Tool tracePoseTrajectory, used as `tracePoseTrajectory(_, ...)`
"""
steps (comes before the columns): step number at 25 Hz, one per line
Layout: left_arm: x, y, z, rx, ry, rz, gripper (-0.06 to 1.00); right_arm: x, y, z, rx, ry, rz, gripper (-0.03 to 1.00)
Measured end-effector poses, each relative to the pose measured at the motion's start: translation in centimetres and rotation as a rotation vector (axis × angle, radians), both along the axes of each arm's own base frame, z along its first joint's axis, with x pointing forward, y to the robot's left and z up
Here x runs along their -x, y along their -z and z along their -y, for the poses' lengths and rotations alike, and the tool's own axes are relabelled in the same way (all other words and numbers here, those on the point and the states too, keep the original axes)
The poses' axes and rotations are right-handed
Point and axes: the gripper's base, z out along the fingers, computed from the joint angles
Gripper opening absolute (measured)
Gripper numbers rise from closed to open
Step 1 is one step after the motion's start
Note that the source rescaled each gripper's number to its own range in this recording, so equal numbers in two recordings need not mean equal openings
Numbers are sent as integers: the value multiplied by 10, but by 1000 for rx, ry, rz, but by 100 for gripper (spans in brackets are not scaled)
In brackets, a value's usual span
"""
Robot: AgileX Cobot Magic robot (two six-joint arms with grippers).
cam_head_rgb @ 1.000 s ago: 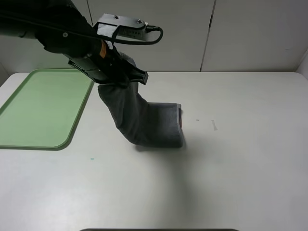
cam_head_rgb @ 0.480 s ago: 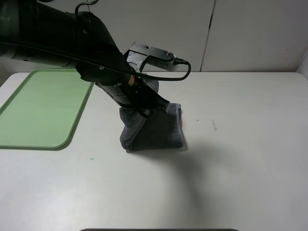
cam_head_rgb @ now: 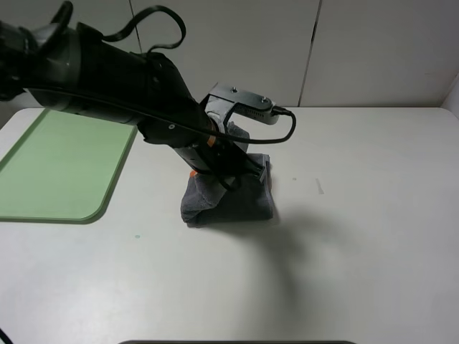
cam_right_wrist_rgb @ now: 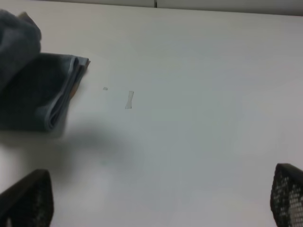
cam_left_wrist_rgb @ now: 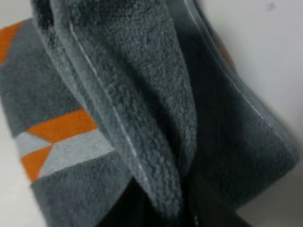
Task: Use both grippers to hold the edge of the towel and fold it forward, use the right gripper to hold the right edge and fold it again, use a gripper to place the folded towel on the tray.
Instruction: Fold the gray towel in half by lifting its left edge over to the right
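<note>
The towel [cam_head_rgb: 233,201] is seen folded into a thick bundle near the middle of the white table [cam_head_rgb: 344,244], well apart from the pale green tray [cam_head_rgb: 64,165] at the table's left end. In the exterior high view the bundle's longer side is laid across the view, left to right. Its stacked, layered hems are turned toward the right, and these are shown more plainly in the right wrist view. The left end of the bundle is drawn upward into a rumpled ridge, so the cloth is not lying flat there.

The left gripper [cam_head_rgb: 233,170] is reached across from the left and is lowered onto that raised end. Its jaws are nearly closed, and a thick fold of grey terry is pinched between them in the left wrist view. Exactly where the pads bite is largely hidden by the cloth, so the hold seems to be on the upper fold only. An orange and white patch [cam_left_wrist_rgb: 57,142] is shown on the layer beneath.

The right gripper [cam_right_wrist_rgb: 158,196] is held over bare table to the right of the towel, its fingers [cam_right_wrist_rgb: 28,198] spread wide with nothing between them.
</note>
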Motion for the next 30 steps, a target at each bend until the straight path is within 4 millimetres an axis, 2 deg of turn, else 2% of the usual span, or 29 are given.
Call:
tracePoseTrajectory(3,-2,8,5,28,22,5,8,0,0,0,0,0,0,100)
tracePoseTrajectory(13,-1,17,17,101,72,25,10,0,0,0,0,0,0,100)
tracePoseTrajectory(15,-1,20,18,101,74,22,20,0,0,0,0,0,0,100)
tracePoseTrajectory(17,-1,21,19,110,78,24,39,0,0,0,0,0,0,100)
tracePoseTrajectory(19,-1,20,20,121,82,29,65,0,0,0,0,0,0,100)
tracePoseTrajectory(21,-1,20,20,126,85,32,85,0,0,0,0,0,0,100)
tracePoseTrajectory(22,-1,20,20,126,85,32,91,0,0,0,0,0,0,100)
tracePoseTrajectory(25,-1,20,20,127,85,32,98,0,0,0,0,0,0,100)
tracePoseTrajectory(30,-1,19,22,142,90,38,100,0,0,0,0,0,0,100)
